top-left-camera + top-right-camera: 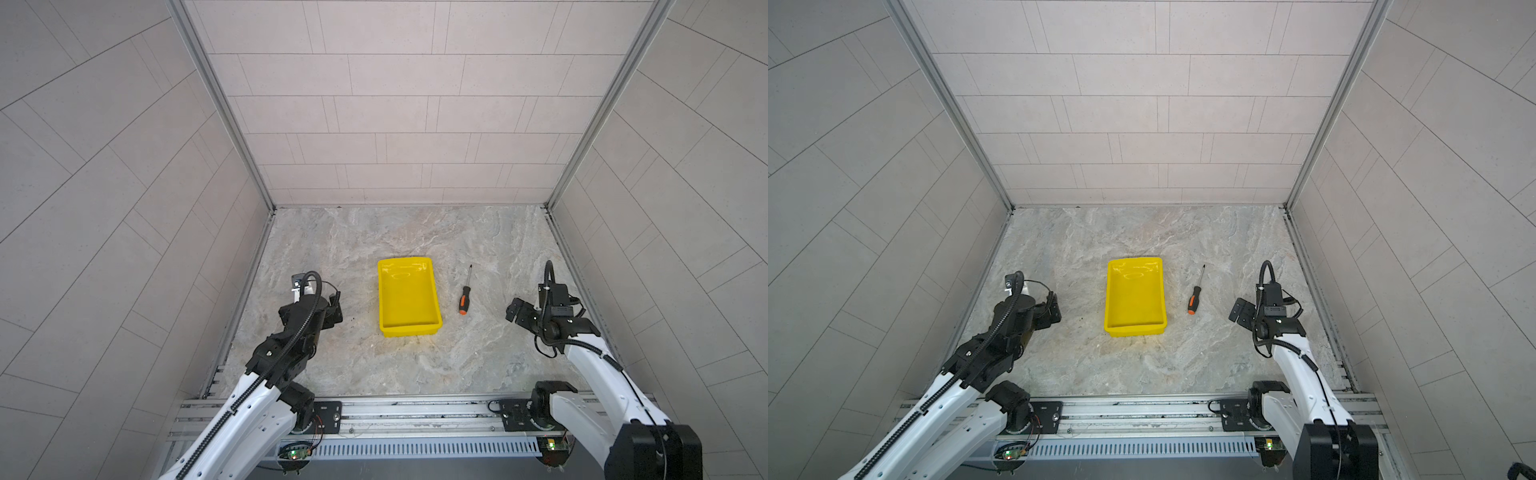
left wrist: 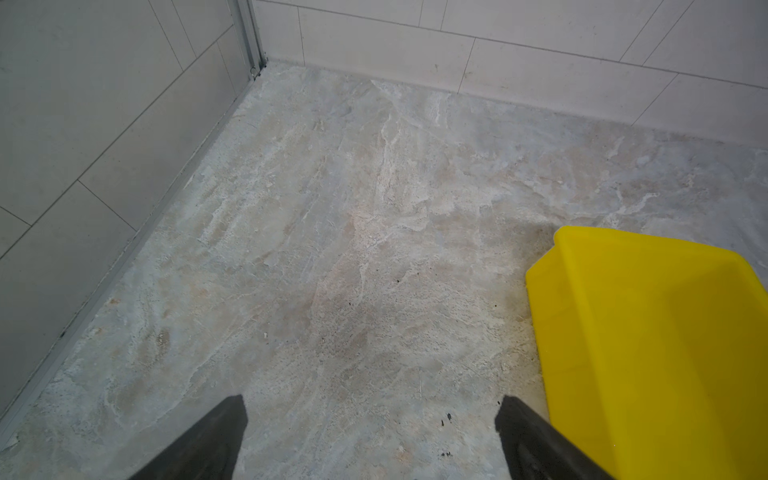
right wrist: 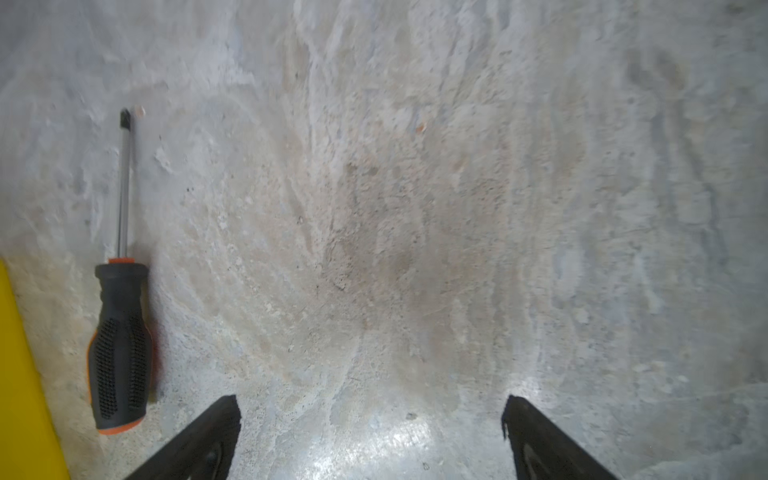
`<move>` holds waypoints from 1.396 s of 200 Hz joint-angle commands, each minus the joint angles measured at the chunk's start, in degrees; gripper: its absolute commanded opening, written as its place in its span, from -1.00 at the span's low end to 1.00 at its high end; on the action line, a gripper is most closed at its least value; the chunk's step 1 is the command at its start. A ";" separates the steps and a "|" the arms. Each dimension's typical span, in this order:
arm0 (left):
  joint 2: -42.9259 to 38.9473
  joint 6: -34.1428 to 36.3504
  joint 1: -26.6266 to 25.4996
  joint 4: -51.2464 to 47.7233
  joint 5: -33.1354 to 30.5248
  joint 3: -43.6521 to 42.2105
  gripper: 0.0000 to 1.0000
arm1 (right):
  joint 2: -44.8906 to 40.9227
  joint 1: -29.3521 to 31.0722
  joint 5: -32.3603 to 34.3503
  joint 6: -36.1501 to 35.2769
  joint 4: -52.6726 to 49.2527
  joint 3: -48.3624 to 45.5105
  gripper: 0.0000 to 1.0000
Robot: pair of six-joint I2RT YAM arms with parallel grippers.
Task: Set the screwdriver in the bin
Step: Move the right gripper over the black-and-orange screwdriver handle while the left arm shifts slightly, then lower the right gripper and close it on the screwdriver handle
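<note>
Over on the left side of the table [image 1: 332, 249], the left gripper [image 2: 370, 401] is just hanging there with its jaws spread wide and nothing but bare marble between them. The bin [image 1: 409, 330] sits just off to its right and it's empty. Next one along is the screwdriver [image 1: 465, 291], lying flat on the table just beside the bin's right wall and not touching it. Its long axis runs pretty much parallel to that wall, with the handle toward the robot and the tip toward the back. Then comes the right gripper [image 3: 370, 399], also wide open and holding nothing, and clearly the nearer of the two, since the left one has the whole bin in the way. In the right wrist view the screwdriver sits off to the bin side of the jaws, lined up with the way they point. So I'd guess a sideways shift toward the bin would let them close across the handle.
</note>
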 commanded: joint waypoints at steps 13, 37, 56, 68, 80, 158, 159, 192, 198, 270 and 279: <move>3.56 -11.20 0.28 -8.98 -8.72 -0.67 1.00 | -6.41 -4.10 -4.36 4.37 -1.23 -0.81 0.99; 3.18 -11.84 0.24 -7.78 -8.13 -1.91 1.00 | -7.18 -5.41 -3.55 7.77 -1.68 -1.40 0.99; 2.09 -13.85 0.25 -4.49 -10.91 -5.92 1.00 | -4.33 -7.25 -2.99 12.74 0.58 -3.03 0.99; 0.50 -14.51 0.24 -5.91 -11.39 -5.69 1.00 | -2.13 -7.24 -4.43 14.28 4.07 -3.75 0.96; -1.49 -14.61 0.28 -7.46 -10.52 -5.79 1.00 | -0.61 -5.70 -5.55 14.92 7.55 -4.14 0.92; -7.08 -9.27 0.29 -3.59 -5.54 -8.69 0.89 | 9.77 23.99 13.03 9.92 7.63 6.77 0.87; -6.99 -9.26 0.29 -3.59 -5.51 -8.64 0.89 | 10.02 23.98 12.88 9.92 7.77 6.90 0.87; -5.67 -9.16 0.28 -3.16 -4.68 -8.42 0.87 | 22.41 26.97 10.78 11.42 10.50 13.90 0.77; -5.66 -9.08 0.27 -2.93 -4.60 -8.50 0.87 | 24.69 28.02 10.91 11.85 10.10 15.63 0.77; 0.41 -7.44 0.29 0.85 -3.56 -7.86 0.72 | 43.20 31.08 6.69 12.59 -1.55 30.15 0.67; 1.06 -7.49 0.29 0.61 -3.62 -7.56 0.72 | 43.65 31.09 7.04 12.94 -1.37 30.06 0.67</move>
